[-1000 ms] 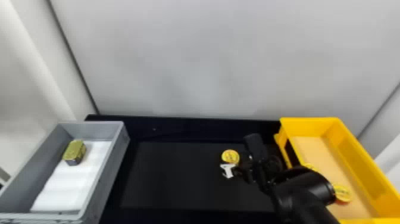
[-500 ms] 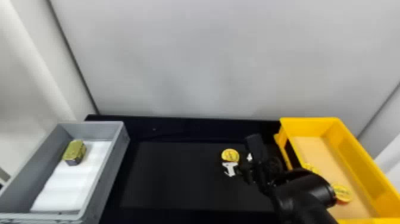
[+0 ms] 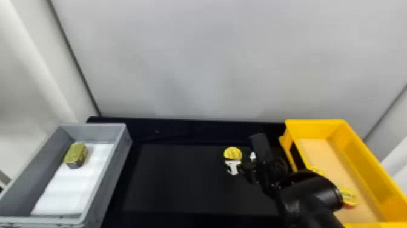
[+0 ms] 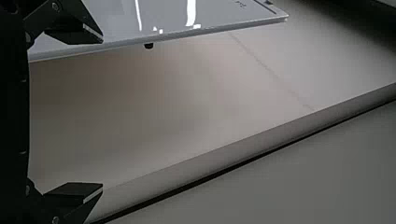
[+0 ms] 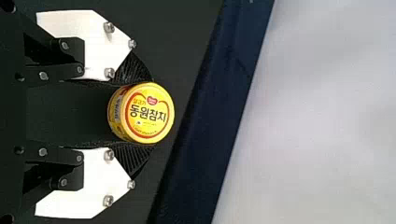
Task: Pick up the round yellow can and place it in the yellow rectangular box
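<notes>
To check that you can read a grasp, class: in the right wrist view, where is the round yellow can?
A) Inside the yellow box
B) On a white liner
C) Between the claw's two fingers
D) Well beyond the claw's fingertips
C: the right claw has one black finger on each side of the round yellow can.

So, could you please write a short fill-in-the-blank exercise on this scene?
1. The round yellow can sits between the two fingers of the robot's ______ gripper.
2. In the gray box, a tin rests on a ______ lining.
3. The yellow rectangular box stands on the robot's right, and the gray one on its ______.
4. The fingers of the left gripper are not shut but ______.

Missing words: right; white; left; open.
</notes>
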